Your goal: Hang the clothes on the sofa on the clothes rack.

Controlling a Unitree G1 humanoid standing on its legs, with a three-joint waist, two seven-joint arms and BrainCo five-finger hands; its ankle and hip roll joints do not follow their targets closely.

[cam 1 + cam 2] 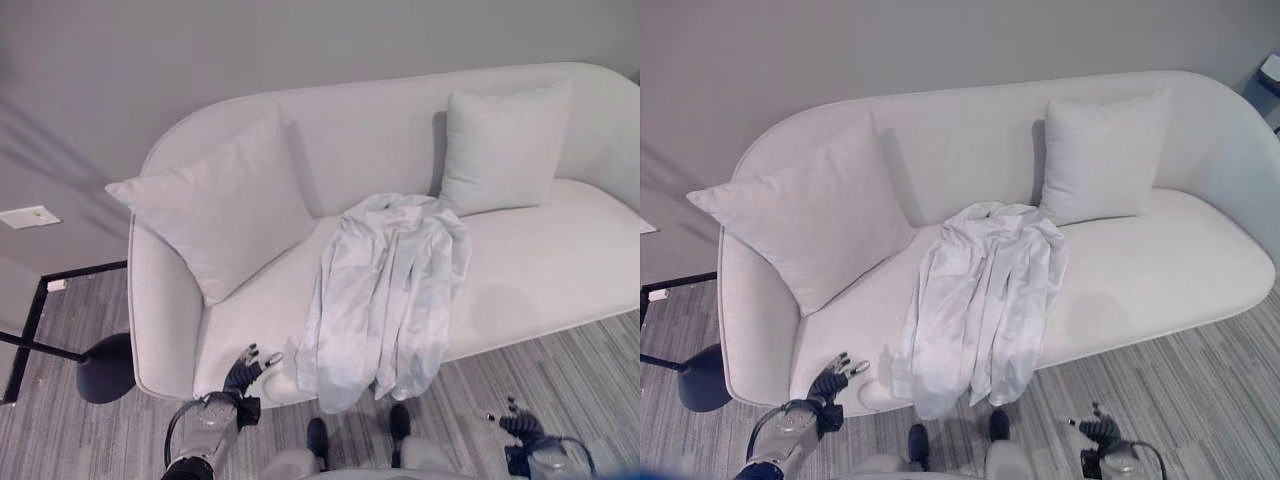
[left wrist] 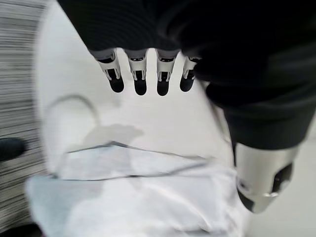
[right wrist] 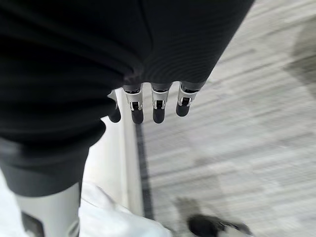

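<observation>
Nearest the camera, the left hand (image 1: 243,377) and right hand (image 1: 522,427) hover with relaxed, empty fingers. Beyond them, one crumpled pale garment (image 1: 385,290) drapes over the front edge of the sofa (image 1: 540,265). Two cushions (image 1: 215,210) lean against the backrest.

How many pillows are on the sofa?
2. One large pale grey square pillow leans at the white sofa's left end; a smaller pale grey square pillow leans on the backrest, right of the crumpled white garment.
</observation>
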